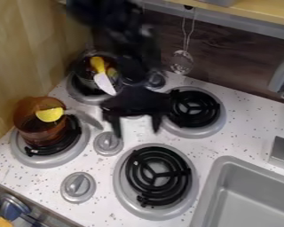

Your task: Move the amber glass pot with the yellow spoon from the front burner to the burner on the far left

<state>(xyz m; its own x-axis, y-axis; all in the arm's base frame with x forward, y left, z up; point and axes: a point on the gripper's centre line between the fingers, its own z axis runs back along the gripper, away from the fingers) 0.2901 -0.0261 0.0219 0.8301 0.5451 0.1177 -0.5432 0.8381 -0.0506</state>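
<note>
The black gripper [136,133] hangs over the middle of the stove, its two fingers spread with nothing between them. Below and to its left is a grey knob [108,143]. An amber see-through pot [40,128] sits on the front left burner, and a yellow piece [49,115] shows at its upper part. The yellow piece's grey handle [88,119] points right, towards the gripper. On the back left burner stands a dark pot [84,71], partly behind the arm. A knife with a yellow handle and white blade [104,84] leans out of it.
Black coils lie on the back right burner [193,108] and the front right burner [159,176]. Another knob [78,187] is at the front left. A grey sink [224,177] and a faucet [281,77] are on the right. A clear ornament [182,62] hangs at the back wall.
</note>
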